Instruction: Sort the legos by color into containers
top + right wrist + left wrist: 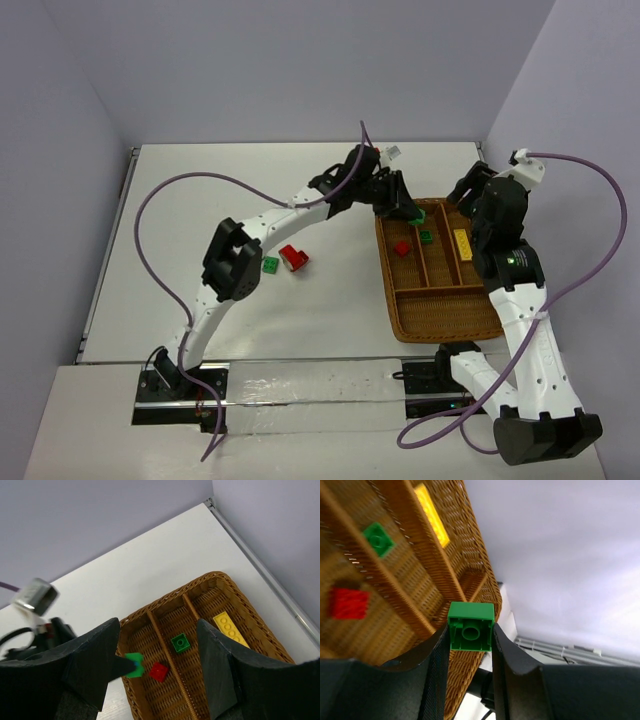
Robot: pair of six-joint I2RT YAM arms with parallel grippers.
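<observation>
Hard to read from overhead: left gripper mostly lost among dark hardware, held green brick a mere speck, far right corner of the wicker tray covered by the right arm. Blurred in the left wrist view: the tray's contents. Cut off at the bottom of the right wrist view: the tray's near end. Too small to make out: the stacking of the red-and-white piece on the table, just beside a loose green brick. Left arm: reaches far forward and bends rightward, hangs above the tray's far end, pinches the held green brick by two opposite sides between narrowed jaws, hollow underside toward the wrist camera; compartment beneath impossible to tell. Right arm: stands folded beside the tray, right gripper spread wide above it, gripping nothing. In the tray, apart: red brick in the left long compartment, second green brick in the middle, yellow brick in the right
</observation>
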